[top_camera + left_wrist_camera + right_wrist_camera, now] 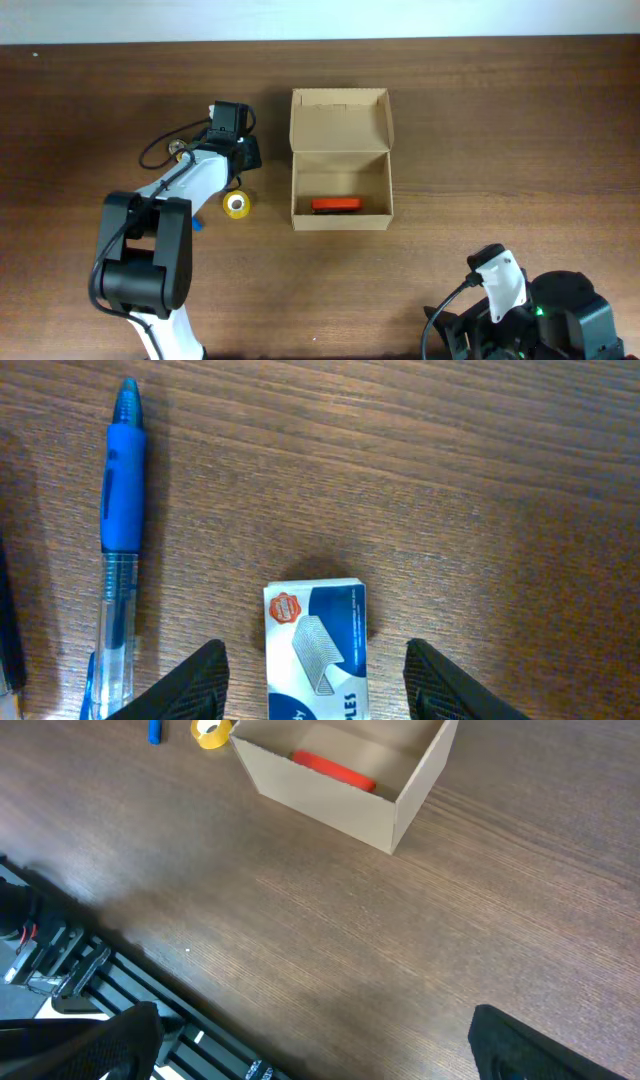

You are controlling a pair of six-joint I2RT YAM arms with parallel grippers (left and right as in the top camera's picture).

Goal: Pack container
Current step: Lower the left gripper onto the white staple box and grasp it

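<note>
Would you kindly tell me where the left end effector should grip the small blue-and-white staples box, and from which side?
Probably across the two long sides of the staples box, coming straight down from above. It lies flat on the table, lengthwise inside the open left end effector, narrower than its gap; the blue pen lies apart, leaving room.

Overhead top-down, left wrist close, right wrist oblique, container (320,795) shared

One each: container (340,125), tape roll (237,204), pen (121,510), staple box (316,650), orange item (335,204).

The staple box (317,655) bears the cut-off letters "PLES".
</note>
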